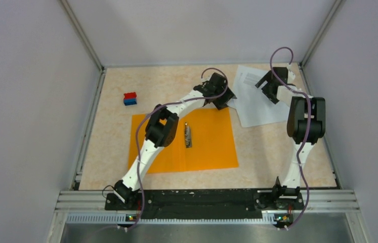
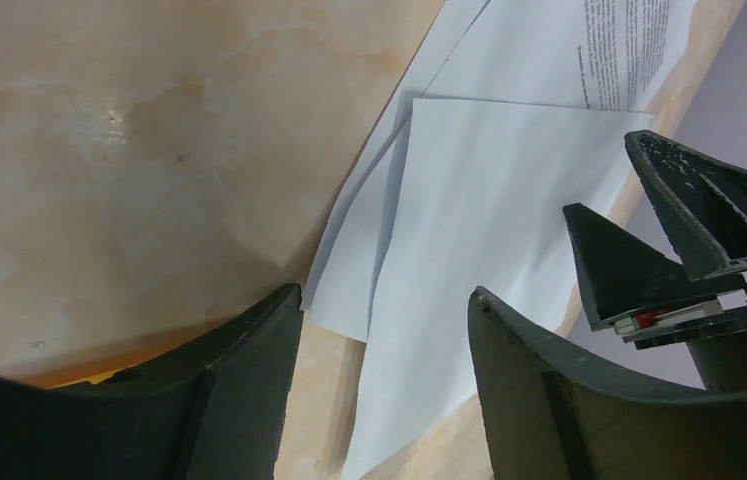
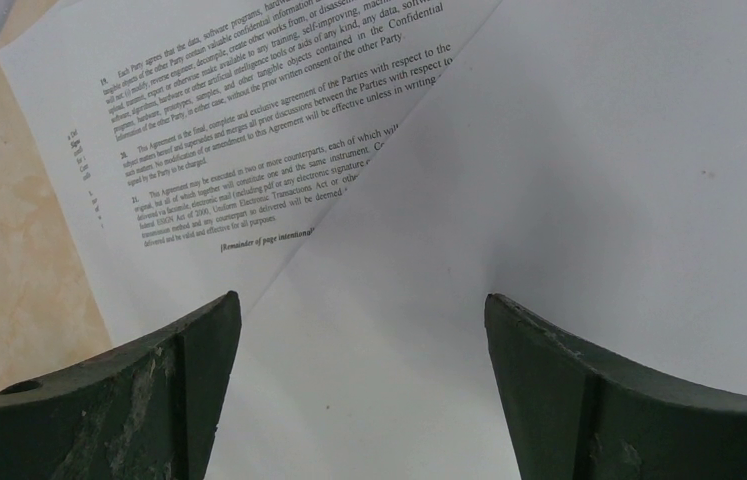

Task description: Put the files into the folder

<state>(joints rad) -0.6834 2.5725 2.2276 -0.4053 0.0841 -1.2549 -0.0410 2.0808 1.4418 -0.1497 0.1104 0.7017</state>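
Observation:
The files [image 1: 255, 107] are white sheets lying overlapped at the back right of the table. The top sheet is blank [image 3: 569, 200], and a printed sheet [image 3: 199, 130] lies under it. The orange folder [image 1: 212, 147] lies open flat in the middle, with its metal clip [image 1: 188, 135] showing. My left gripper [image 1: 223, 101] is open at the sheets' near-left corner, and a blank sheet [image 2: 489, 200] reaches between its fingers [image 2: 384, 300]. My right gripper [image 1: 274, 87] is open and empty over the blank sheet [image 3: 362, 300]. It also shows in the left wrist view [image 2: 689, 240].
A small red-and-blue block [image 1: 130, 98] sits at the back left of the table. Grey walls with metal rails enclose the table on the left, back and right. The files lie close to the right wall. A sliver of the folder [image 2: 79, 378] shows beside my left finger.

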